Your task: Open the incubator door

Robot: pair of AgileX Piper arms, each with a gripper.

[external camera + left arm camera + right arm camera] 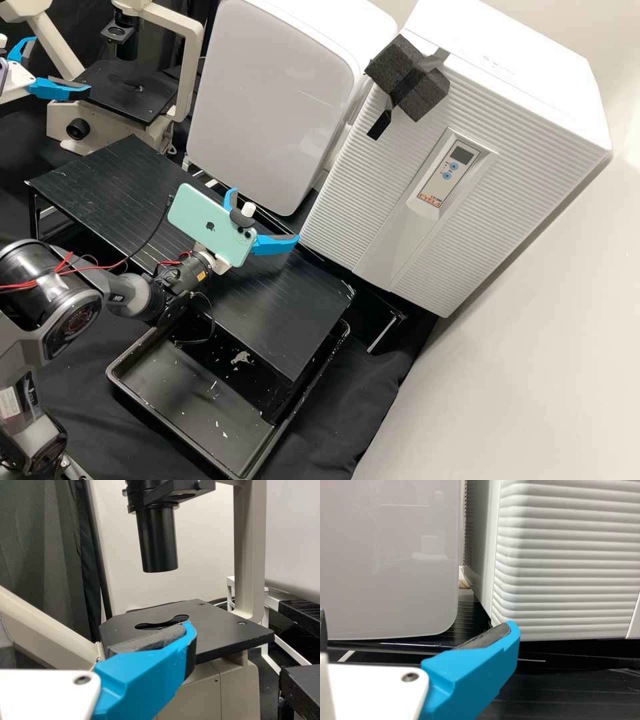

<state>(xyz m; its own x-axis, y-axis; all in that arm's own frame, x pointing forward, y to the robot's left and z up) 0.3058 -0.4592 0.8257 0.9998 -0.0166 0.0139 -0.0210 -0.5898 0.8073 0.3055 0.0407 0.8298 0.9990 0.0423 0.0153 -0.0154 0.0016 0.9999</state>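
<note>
Near incubator (pixel 513 60), low before its ribbed door (pixel 480 220): my right gripper (pixel 265 213), fingers spread wide. Door shut across incubator's front. Well apart from incubator, at microscope (pixel 127 90): my left gripper (pixel 62 65), fingers parted too. Beside incubator, smooth white cabinet (pixel 273 100). On incubator's upper front edge, black foam (pixel 423 97).
</note>
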